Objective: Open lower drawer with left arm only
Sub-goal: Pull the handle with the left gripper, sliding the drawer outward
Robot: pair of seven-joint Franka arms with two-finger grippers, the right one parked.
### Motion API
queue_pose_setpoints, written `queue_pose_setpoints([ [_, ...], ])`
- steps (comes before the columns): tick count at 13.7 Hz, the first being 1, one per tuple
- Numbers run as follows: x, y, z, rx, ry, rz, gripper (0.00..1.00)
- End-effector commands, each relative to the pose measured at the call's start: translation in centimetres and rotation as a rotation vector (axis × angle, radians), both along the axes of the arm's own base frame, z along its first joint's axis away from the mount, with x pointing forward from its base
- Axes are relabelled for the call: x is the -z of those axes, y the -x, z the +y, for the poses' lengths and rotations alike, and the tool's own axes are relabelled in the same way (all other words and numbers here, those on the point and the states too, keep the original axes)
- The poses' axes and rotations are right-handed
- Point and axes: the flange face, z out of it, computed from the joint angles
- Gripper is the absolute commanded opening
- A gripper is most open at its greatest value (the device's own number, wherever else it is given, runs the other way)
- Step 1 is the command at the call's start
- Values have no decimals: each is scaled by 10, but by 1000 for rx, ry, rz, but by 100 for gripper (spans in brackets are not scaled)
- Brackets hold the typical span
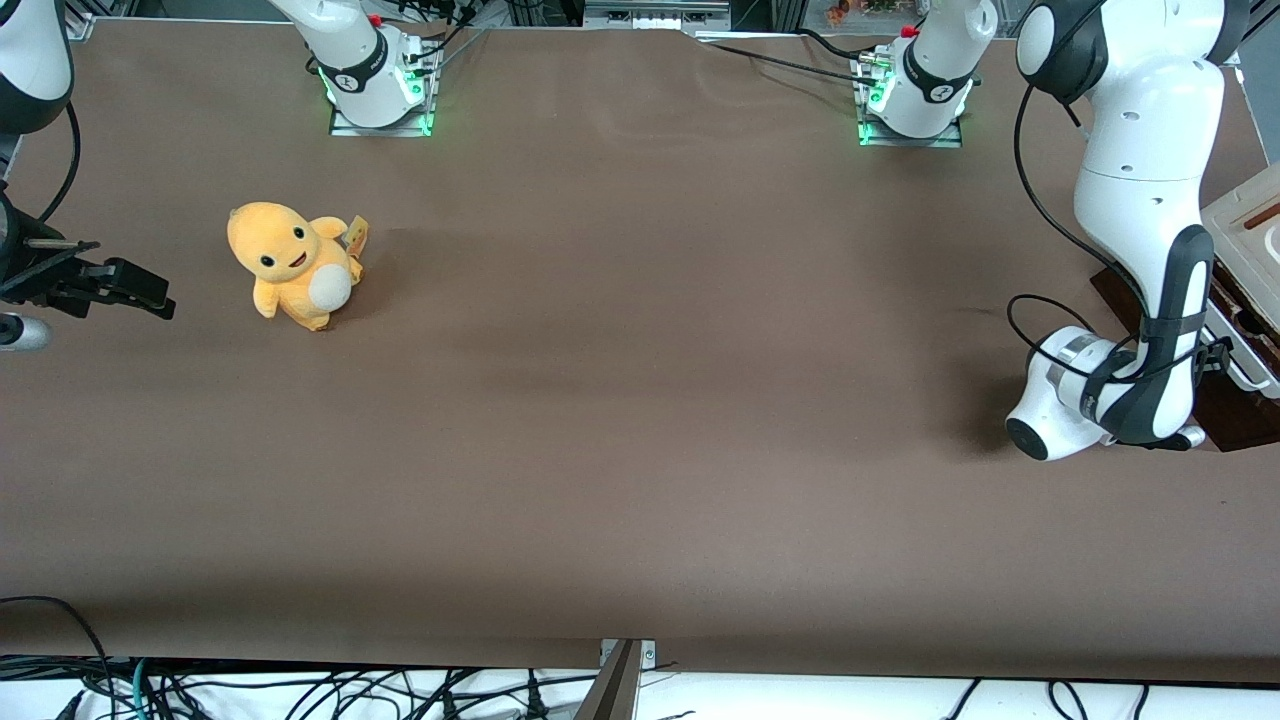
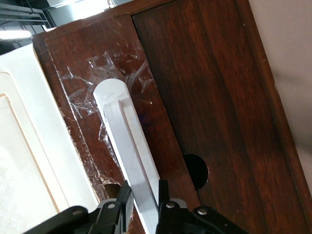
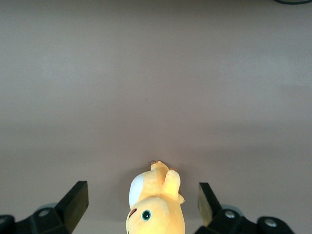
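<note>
1. I can read no brand or writing; the tag on the yellow plush toy is too small to make out.
2. From the front, the left arm hides most of its own gripper and part of the cabinet, which the frame edge cuts off at the working arm's end of the table.
3. In the wrist view, the gripper has its fingers closed on either side of the white bar handle, pinching it near one end (the fingertips themselves are partly cut off).
4. The lower drawer, dark brown with crinkled clear tape, sits directly against the gripper, beside a cream-white panel.
5. I cannot tell how far the drawer stands out.
</note>
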Motion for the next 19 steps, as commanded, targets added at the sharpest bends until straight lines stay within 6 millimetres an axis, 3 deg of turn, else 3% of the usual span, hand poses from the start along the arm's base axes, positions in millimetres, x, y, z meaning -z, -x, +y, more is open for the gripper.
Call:
queue_pose_setpoints([
  [1,8,-14,-26,46,31,25,15],
  [19,2,-25,-64,42,82,-11,15],
])
